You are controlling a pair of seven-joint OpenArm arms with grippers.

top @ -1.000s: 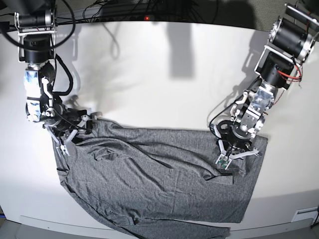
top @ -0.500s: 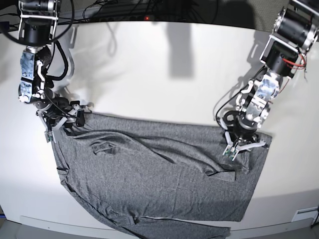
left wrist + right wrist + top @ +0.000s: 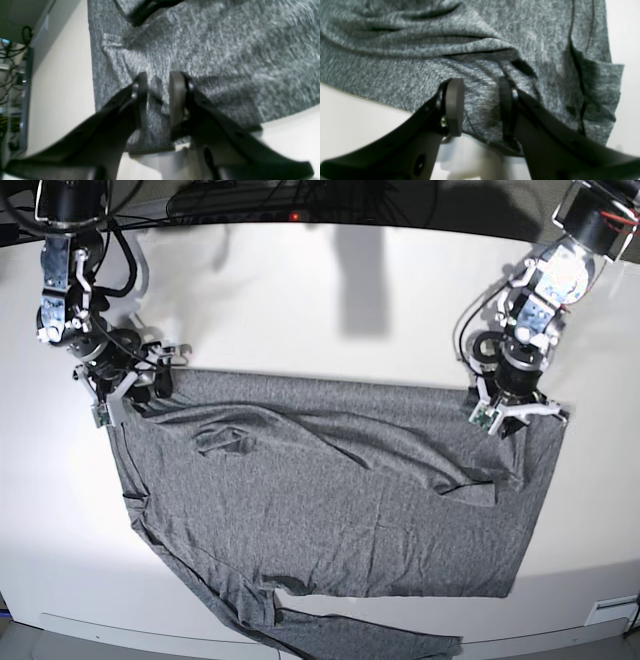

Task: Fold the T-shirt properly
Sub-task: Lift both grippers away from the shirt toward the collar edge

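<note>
Grey T-shirt [image 3: 330, 500] lies spread on the white table [image 3: 330, 310], stretched flat between the two arms, top edge running straight across the base view. One sleeve trails off toward the near table edge at bottom centre. Some ridges and a small bunched fold sit near the base view's left side; a diagonal crease runs toward the right.

Left gripper [image 3: 158, 82] is at the shirt's top corner on the base view's right [image 3: 515, 412]. Its fingers [image 3: 178, 95] stand a narrow gap apart with a pinch of grey fabric rising between them; it looks clamped on the T-shirt corner. Picture is blurry here.

Right gripper [image 3: 480, 105] is at the opposite top corner [image 3: 125, 385]. Fingers [image 3: 453, 107] stand noticeably apart, cloth edge lying between and under them; whether the pads really grip the fabric I cannot tell.

No brand, print or readable writing on the shirt in any view. A seam line [image 3: 572, 37] runs along the fabric in the right wrist view. No label visible.
</note>
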